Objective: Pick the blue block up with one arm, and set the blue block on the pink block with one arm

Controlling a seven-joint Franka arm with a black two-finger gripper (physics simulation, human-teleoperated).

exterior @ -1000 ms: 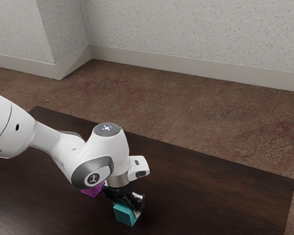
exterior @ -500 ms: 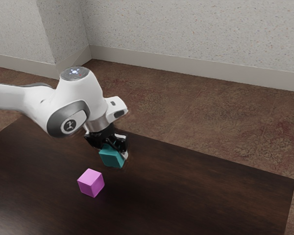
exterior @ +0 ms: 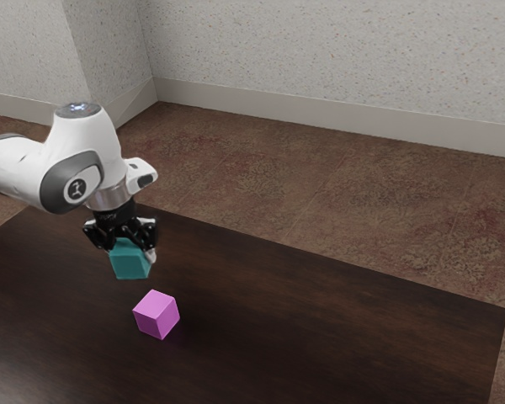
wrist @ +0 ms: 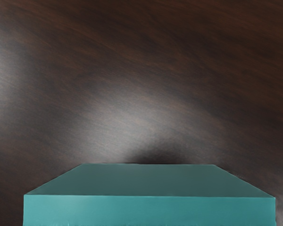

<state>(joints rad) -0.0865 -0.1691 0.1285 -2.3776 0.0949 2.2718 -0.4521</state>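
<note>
Pink block [exterior: 156, 314] sits nearest on the dark table [exterior: 345, 337]. Just behind and above it, blue block [exterior: 129, 263] hangs clear of the tabletop. The black gripper [exterior: 124, 249] clamps it from two sides. The blocks are apart. Wrist view: tabletop under the held block. Farther back: brown floor [exterior: 337, 185], speckled wall [exterior: 320, 50].

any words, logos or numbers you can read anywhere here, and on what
No readable words or numbers in either view.
On the arm, the grey joint cap carries a small dark mark, too small to read as a letter or sign.
The blue block, the pink block and the table are plain, with nothing printed on them.
</note>
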